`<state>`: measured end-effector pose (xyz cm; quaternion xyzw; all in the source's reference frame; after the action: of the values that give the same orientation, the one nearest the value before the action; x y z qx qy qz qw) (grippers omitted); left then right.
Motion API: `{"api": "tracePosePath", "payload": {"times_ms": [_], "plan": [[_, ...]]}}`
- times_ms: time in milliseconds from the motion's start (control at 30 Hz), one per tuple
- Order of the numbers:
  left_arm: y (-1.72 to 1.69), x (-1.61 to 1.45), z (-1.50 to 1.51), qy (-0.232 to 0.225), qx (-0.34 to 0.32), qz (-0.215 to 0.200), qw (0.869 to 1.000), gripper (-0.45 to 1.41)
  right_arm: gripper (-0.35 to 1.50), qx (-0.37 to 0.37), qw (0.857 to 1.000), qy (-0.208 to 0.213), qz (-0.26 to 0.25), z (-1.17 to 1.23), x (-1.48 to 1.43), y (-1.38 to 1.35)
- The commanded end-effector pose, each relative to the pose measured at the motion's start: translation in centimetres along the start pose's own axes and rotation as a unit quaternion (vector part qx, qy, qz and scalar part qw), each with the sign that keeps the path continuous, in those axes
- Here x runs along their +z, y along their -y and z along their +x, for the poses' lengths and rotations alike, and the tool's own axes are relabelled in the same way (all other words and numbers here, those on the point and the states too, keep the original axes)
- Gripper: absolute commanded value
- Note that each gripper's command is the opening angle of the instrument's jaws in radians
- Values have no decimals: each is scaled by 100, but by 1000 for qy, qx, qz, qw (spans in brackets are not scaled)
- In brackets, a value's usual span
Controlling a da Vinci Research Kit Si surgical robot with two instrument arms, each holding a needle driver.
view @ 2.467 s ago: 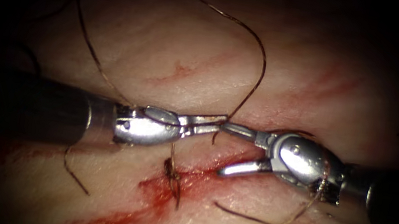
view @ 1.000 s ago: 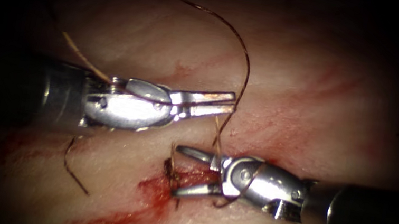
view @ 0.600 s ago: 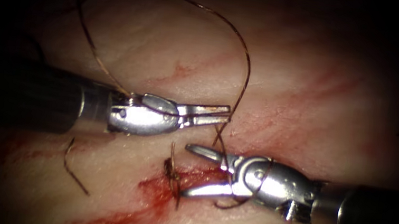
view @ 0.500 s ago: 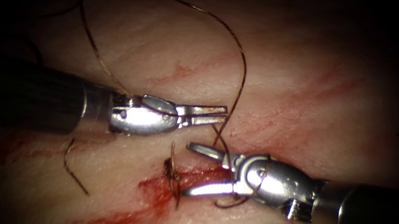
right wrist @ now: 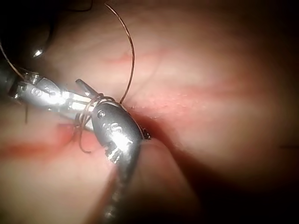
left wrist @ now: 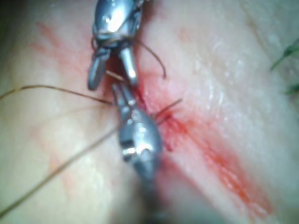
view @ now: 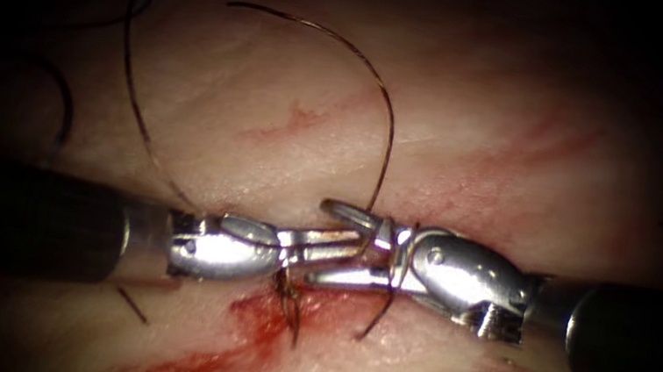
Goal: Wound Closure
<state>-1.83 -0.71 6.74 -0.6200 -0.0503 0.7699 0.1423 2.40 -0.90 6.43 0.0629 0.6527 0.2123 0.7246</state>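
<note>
Since half a second ago both tools have drawn together: my left tool (view: 344, 244) has dropped closer to the cut and my right tool (view: 340, 245) has moved up in the view, so the left tips now sit between the right's jaws, which stand spread, one above and one below them. The left jaws stand slightly apart at the thread (view: 380, 105), whose long arc rises from the meeting point and sweeps up and over to the left; a turn of that same thread is wrapped round the neck of the right tool, seen too in the right wrist view (right wrist: 93, 105). The right holds nothing that I can make out, and I see a curved needle at the far left, in the dark. As I judge it, the risk is that the wrap slides off the right tool before the strand is caught, or that the jaws catch the wrong strand near the earlier stitch (view: 289, 299) sitting in the red fluid (view: 256, 325) on the cut (view: 187, 367), and drag on the tissue (view: 491, 131). My count: two tools, one needle, one long strand, one stitch with short tails, one loose end of thread (view: 132, 305) left of the cut.
</note>
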Motion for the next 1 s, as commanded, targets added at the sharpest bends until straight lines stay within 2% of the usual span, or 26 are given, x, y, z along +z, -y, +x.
{"api": "tracePosePath", "payload": {"times_ms": [33, 200, 433, 567, 667, 733, 767, 900, 1000], "plan": [[-6, 4, -4, 0, -1, 1, 1000, -45, 104, 5, 1000, 1, -17, -6, 7, 0], [-11, -7, 5, -2, -4, 2, 1000, -45, 103, 20, 997, 16, -76, 3, 18, -7], [-2, -29, 45, -20, -19, 13, 1000, -45, 101, 47, 988, 14, -148, 48, 41, -25], [1, -41, 68, -28, -18, 16, 999, -45, 91, 27, 982, 29, -184, 68, 48, -27], [-3, -40, 68, -29, -15, 19, 999, -45, 89, 18, 980, 65, -186, 61, 49, -25], [-7, -38, 64, -28, -12, 20, 999, -45, 89, 15, 980, 75, -184, 52, 49, -25], [-11, -35, 59, -27, -9, 22, 999, -45, 89, 11, 979, 89, -186, 40, 50, -26], [-17, -34, 53, -25, -6, 26, 999, -45, 89, 4, 977, 115, -179, 13, 49, -31], [-23, -35, 52, -27, -2, 25, 999, -45, 89, -3, 976, 121, -179, 3, 49, -36]]}}
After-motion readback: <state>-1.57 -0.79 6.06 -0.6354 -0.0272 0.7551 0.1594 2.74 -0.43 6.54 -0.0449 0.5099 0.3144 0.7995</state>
